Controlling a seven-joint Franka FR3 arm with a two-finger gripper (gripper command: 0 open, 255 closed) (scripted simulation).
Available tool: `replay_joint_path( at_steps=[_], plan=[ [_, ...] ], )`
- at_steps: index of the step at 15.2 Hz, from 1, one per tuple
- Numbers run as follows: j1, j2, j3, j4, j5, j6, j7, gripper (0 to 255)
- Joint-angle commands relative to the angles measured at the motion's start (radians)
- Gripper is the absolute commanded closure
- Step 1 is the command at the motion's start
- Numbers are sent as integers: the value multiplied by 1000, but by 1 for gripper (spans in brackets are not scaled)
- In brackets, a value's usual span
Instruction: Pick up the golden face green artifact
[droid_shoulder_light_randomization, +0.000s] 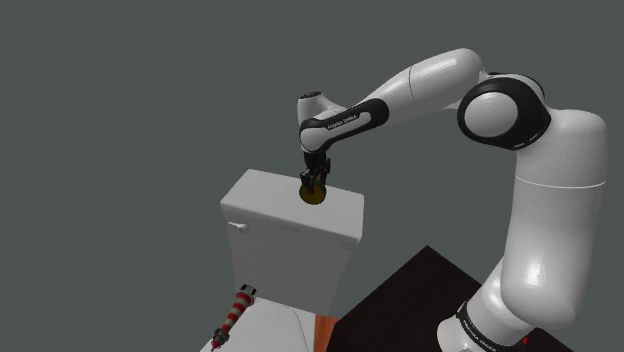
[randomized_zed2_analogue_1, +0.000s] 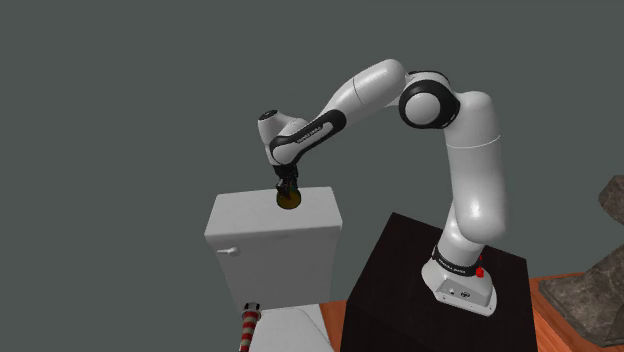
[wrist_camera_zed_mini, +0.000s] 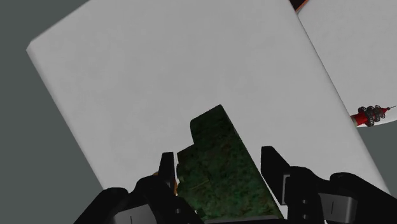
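A white Franka arm (droid_shoulder_light_randomization: 540, 230) reaches from its dark box stand (randomized_zed2_analogue_1: 400, 290) over a white box-shaped toilet tank (droid_shoulder_light_randomization: 270, 200). The black two-finger hand (droid_shoulder_light_randomization: 316, 185) points down at the tank's flat lid (randomized_zed2_analogue_1: 250, 215), close to the lid's rear edge and nearer its right corner in the second exterior view. The fingers (wrist_camera_zed_mini: 167, 167) are open around the dark green, mottled artifact with a golden face (wrist_camera_zed_mini: 219, 172), which lies between them against the lid's white surface. In the shoulder view the golden side of the artifact (droid_shoulder_light_randomization: 314, 194) shows just below the fingertips. Whether it touches the lid cannot be told. A red-and-white striped, ribbed object (droid_shoulder_light_randomization: 238, 305) lies lower, in front of the tank.
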Motion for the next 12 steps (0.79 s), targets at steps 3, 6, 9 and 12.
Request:
replay_joint_path(
  at_steps=[3, 6, 9, 12],
  plan=[
    [0, 1, 0, -2, 0, 2, 0, 255],
    [0, 2, 0, -1, 0, 2, 0, 255],
    [0, 1, 0, -2, 0, 3, 0, 255],
    [0, -19, 1, 11, 3, -30, -6, 255]
  ],
)
